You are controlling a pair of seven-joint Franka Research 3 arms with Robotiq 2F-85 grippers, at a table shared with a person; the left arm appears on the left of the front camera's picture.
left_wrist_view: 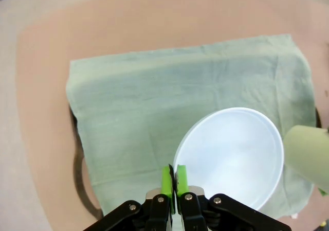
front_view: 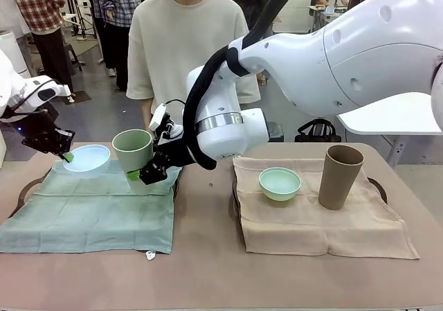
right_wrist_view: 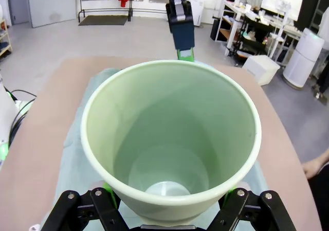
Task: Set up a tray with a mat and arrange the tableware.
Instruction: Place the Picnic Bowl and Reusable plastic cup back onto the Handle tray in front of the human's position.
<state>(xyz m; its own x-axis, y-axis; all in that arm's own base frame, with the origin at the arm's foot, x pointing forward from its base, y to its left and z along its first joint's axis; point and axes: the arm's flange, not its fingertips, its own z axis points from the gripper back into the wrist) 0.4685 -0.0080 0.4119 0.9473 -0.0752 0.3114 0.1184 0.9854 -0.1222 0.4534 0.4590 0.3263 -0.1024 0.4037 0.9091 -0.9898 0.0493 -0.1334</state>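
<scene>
Gleaming pale green cup (right_wrist_view: pixel 169 138), smooth, round-rimmed, empty.

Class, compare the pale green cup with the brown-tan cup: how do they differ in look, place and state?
The two cups differ in colour but are about the same size and shape. The pale green cup is gripped by the right gripper over the green mat; the brown-tan cup stands free on the beige mat. Both are upright, handleless and empty-looking.
</scene>
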